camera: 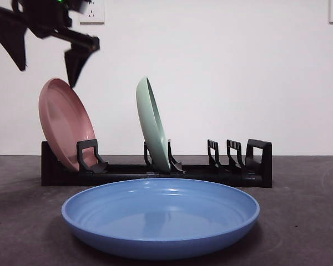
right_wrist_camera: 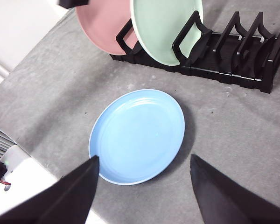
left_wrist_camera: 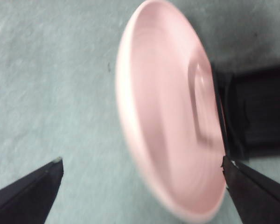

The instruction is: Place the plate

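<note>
Front view: pink plate (camera: 64, 124) and green plate (camera: 152, 124) seem racked; blue plate (camera: 161, 216) remains on bench (camera: 311, 221); both jaws open, empty.

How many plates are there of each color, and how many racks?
Pink plate: 1
Green plate: 1
Blue plate: 1
Black rack: 1
Total: 4 things
</note>
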Tool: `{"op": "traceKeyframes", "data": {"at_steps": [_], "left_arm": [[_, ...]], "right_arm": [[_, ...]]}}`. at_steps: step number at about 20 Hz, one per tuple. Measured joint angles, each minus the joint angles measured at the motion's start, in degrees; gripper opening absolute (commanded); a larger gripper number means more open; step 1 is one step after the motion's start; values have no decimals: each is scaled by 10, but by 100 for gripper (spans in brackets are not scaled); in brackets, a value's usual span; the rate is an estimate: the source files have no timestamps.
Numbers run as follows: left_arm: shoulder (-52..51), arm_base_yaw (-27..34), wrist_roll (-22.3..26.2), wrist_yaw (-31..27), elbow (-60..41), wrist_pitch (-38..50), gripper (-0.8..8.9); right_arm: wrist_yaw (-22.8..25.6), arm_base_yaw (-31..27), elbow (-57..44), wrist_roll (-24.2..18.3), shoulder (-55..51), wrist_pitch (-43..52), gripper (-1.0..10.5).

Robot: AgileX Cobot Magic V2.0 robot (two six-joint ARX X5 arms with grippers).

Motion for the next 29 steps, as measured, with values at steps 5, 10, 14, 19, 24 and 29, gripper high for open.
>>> {"op": "traceKeyframes", "data": {"at_steps": [5, 10, 14, 19, 24, 29], "left_arm": [[36, 0, 10, -50, 0, 42, 534], [36, 0, 13, -53, 0, 55, 197], [36, 1, 13, -53, 0, 54, 112], [36, 3, 12, -58, 0, 59, 23], [36, 4, 6, -66, 0, 61, 14], [36, 4, 7, -76, 1, 63, 14]], "right_arm": [[0, 0, 0, 0, 0, 0, 309], [0, 0, 0, 0, 0, 0, 309], [2, 0, 0, 0, 0, 0, 309], [4, 0, 0, 0, 0, 0, 309], [4, 0, 0, 0, 0, 0, 309], [4, 0, 0, 0, 0, 0, 309]]}}
